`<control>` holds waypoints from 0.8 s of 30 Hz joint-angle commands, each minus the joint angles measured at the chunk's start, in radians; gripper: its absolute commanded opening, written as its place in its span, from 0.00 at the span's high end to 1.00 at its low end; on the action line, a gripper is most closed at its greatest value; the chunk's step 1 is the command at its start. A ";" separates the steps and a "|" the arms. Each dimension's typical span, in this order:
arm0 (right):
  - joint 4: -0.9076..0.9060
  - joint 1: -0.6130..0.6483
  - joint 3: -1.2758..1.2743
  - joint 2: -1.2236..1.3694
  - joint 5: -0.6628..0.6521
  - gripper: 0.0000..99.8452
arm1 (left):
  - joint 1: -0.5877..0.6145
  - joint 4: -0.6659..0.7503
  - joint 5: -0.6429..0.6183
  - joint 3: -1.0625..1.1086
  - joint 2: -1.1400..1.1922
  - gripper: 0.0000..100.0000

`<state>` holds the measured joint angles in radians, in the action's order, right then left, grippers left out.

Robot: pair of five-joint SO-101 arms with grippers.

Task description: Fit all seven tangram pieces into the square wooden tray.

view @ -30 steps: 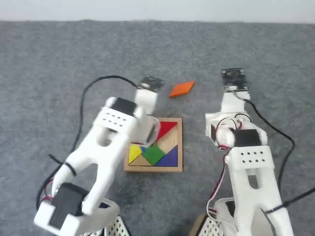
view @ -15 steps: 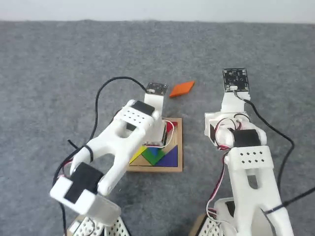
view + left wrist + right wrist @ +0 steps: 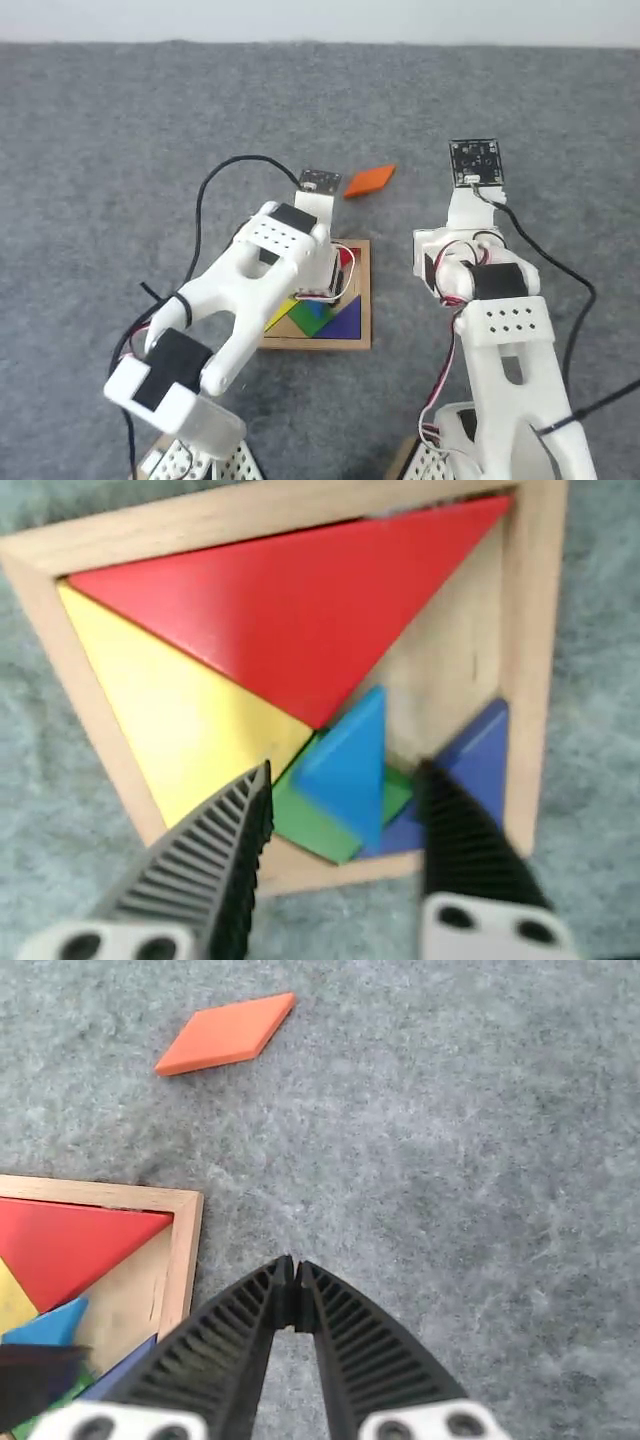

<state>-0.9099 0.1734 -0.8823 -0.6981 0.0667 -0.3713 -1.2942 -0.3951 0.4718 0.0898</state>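
The square wooden tray (image 3: pixel 250 515) holds a large red triangle (image 3: pixel 290 620), a large yellow triangle (image 3: pixel 190 730), a green piece (image 3: pixel 310 825) and a dark blue triangle (image 3: pixel 475 755). A small light blue triangle (image 3: pixel 350 765) lies tilted, partly on top of the green piece. My left gripper (image 3: pixel 345 820) hangs open just above it, one finger on each side, apart from it. The orange parallelogram (image 3: pixel 369 180) lies on the carpet beyond the tray (image 3: pixel 355 335). My right gripper (image 3: pixel 292 1295) is shut and empty, low over the carpet beside the tray's far right corner (image 3: pixel 185 1250).
Grey carpet covers the table. A bare strip of tray floor (image 3: pixel 450 670) shows between the red and dark blue triangles. The left arm (image 3: pixel 270 270) covers most of the tray from above. The right arm (image 3: pixel 480 280) stands to the tray's right.
The left arm came lower over the tray during the first half second and has since kept nearly still. The right arm barely shifted.
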 commanded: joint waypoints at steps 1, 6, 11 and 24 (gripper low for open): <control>-0.005 0.004 0.040 -0.044 0.005 0.99 | -0.003 -0.107 -0.029 -0.102 -0.020 0.66; -0.005 0.004 0.038 -0.044 0.005 0.99 | 0.000 -0.126 -0.066 -0.119 -0.023 0.65; -0.002 0.048 0.026 -0.042 -0.031 0.99 | 0.107 -0.178 0.029 -0.114 -0.153 0.66; -0.007 0.321 0.095 0.262 -0.221 0.99 | 0.712 0.428 0.086 0.325 -0.548 0.89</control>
<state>-0.9099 0.4757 -0.8715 -0.4787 -0.1266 0.2900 -1.0395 -0.3184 0.7403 -0.3920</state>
